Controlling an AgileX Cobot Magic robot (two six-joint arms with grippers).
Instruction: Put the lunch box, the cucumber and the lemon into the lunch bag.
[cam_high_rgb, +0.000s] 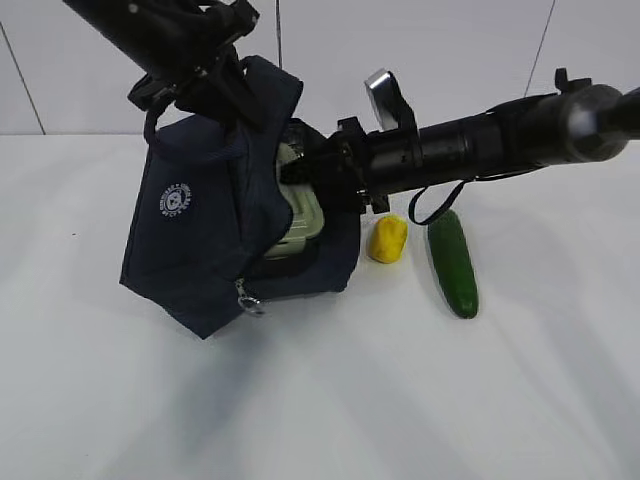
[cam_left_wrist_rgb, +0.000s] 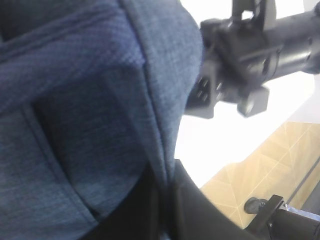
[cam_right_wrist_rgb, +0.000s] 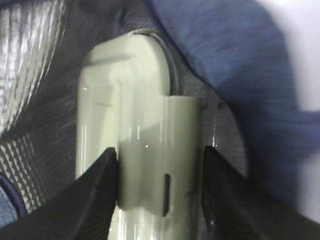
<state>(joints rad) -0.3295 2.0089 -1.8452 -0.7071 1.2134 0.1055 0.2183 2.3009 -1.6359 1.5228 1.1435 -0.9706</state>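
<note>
The navy lunch bag (cam_high_rgb: 190, 240) is tilted, its mouth facing right. My left gripper (cam_high_rgb: 225, 85) is shut on the bag's top edge and holds it up; in the left wrist view (cam_left_wrist_rgb: 167, 210) blue fabric (cam_left_wrist_rgb: 75, 100) runs between the dark fingers. My right gripper (cam_high_rgb: 300, 175) reaches into the mouth and is shut on the lunch box (cam_high_rgb: 300, 215). In the right wrist view the jaws (cam_right_wrist_rgb: 160, 152) flank the sage-green lid clip (cam_right_wrist_rgb: 125, 100), with silvery lining (cam_right_wrist_rgb: 40, 75) around it. The lemon (cam_high_rgb: 387, 239) and cucumber (cam_high_rgb: 454, 262) lie on the table right of the bag.
The white table (cam_high_rgb: 320, 400) carries everything. The bag's zipper pull (cam_high_rgb: 247, 297) hangs at its lower front corner. My right arm (cam_high_rgb: 500, 140) stretches over the lemon and cucumber; it also shows in the left wrist view (cam_left_wrist_rgb: 250, 55).
</note>
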